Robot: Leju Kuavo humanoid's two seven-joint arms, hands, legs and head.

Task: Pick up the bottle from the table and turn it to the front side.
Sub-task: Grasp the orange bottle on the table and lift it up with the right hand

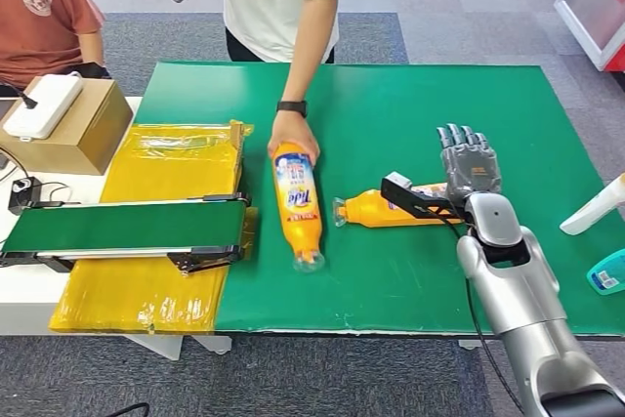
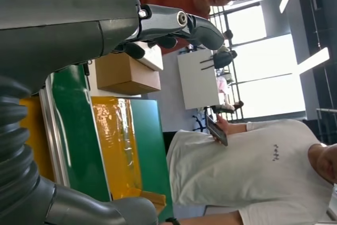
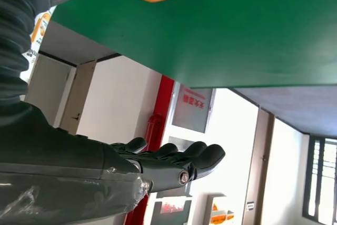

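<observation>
Right hand (image 1: 469,158) hovers over the base end of an orange bottle (image 1: 383,208) lying flat on the green worktop (image 1: 413,124). The bottle's long axis runs sideways, cap pointing away from the fingers (image 1: 461,136) toward the left. Fingers extended and apart, holding nothing. Left hand (image 2: 175,25) also empty. A person's hand (image 1: 293,131) rests on a second bottle (image 1: 298,200), beyond the cap.

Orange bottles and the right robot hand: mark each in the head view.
Bottle under person's hand (image 1: 299,204), head view, on its label.
Bottle by robot hand (image 1: 368,210), head view, on its orange body.
Right robot hand (image 1: 469,160), head view, on its back.
</observation>
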